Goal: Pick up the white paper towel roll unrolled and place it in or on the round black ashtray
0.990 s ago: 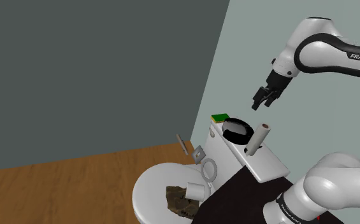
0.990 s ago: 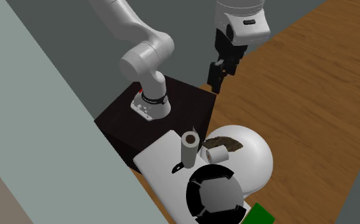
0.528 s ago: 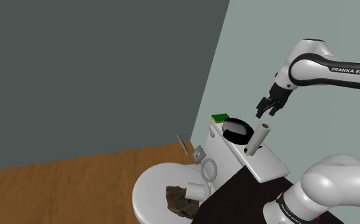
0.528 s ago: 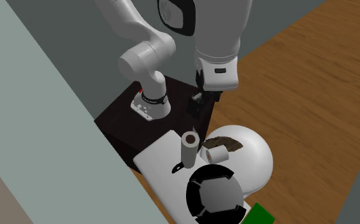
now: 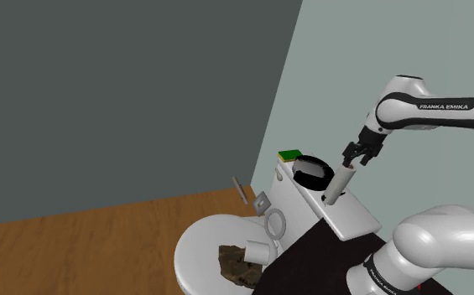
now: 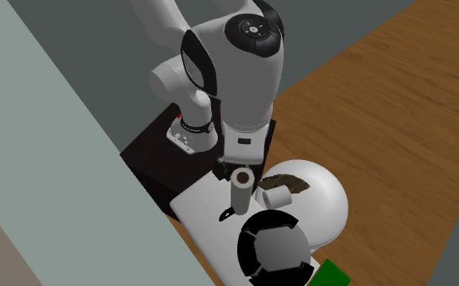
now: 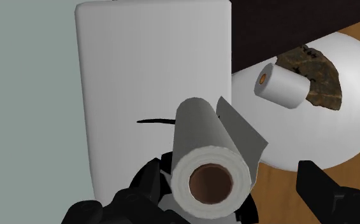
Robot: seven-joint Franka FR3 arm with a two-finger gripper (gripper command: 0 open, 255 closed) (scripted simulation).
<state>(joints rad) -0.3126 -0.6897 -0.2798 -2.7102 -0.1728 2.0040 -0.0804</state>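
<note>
The white paper towel roll (image 5: 341, 182) stands leaning on the white toilet tank lid (image 5: 348, 219), with a loose sheet (image 7: 242, 133) hanging off its side. The round black ashtray (image 5: 313, 170) sits just past it on the same lid. My gripper (image 5: 356, 157) hangs open right above the roll's top end. In the wrist view the roll (image 7: 207, 165) lies between the fingers, and the right finger (image 7: 328, 191) stands well clear of it. From the second exterior view the hand covers the gripper above the roll (image 6: 240, 192), with the ashtray (image 6: 274, 248) nearer the camera.
A green block (image 5: 289, 155) lies at the lid's far end, behind the ashtray. Below the tank, the white toilet seat (image 5: 210, 243) carries a small paper roll (image 5: 256, 250) and a brown lump (image 5: 239, 261). The pale wall runs close behind the tank, and the dark stand (image 6: 219, 130) adjoins it.
The gripper has come down and toward the wall, from well above the tank to just over the roll's top. The roll and ashtray have not moved.
</note>
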